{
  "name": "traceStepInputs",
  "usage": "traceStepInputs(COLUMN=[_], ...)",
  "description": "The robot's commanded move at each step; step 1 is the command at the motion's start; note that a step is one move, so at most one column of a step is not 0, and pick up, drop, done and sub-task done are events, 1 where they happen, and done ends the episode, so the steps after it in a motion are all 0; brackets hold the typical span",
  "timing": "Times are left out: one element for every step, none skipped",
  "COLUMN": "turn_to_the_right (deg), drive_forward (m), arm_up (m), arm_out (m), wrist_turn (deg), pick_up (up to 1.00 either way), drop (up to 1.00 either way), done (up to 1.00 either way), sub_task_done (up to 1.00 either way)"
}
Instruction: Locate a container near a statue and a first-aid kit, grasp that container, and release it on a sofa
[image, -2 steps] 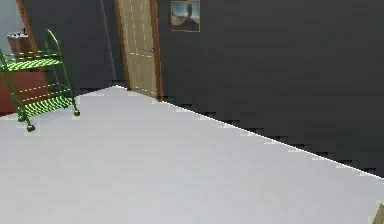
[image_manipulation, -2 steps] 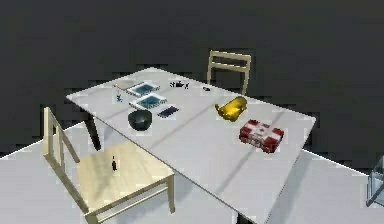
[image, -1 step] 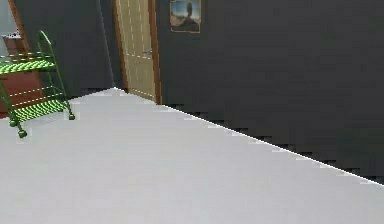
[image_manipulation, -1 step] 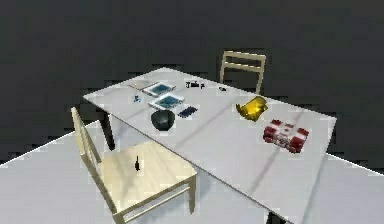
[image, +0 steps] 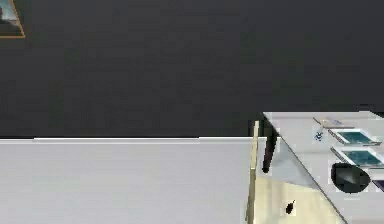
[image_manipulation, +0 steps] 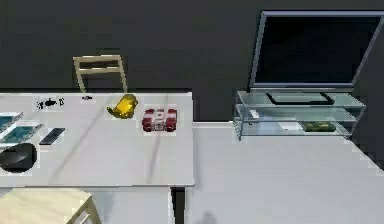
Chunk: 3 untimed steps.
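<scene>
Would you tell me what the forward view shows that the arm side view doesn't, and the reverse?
Forward view's own: a framed picture high at its left. Arm side view's own: a yellow object, a red kit, and a TV on a glass stand. Shared: the white table with its dark round thing.

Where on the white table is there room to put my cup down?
Best room: the table's near middle and right, in front of the gold statue and red kit, out to the right edge. The left end is crowded with a black bowl, a phone and flat blue things; small black bits lie by the far edge.
</scene>
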Motion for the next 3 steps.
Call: traceStepInputs(turn_to_the_right=[0.0,21.0,0.0], drive_forward=[0.85,0.0,0.7], arm_up=[0.0,0.0,0.0], arm_out=[0.0,0.0,0.0], wrist_turn=[0.0,0.0,0.0], pick_up=[0.0,0.0,0.0], drop=[0.0,0.0,0.0], done=[0.0,0.0,0.0], sub_task_done=[0.0,0.0,0.0])
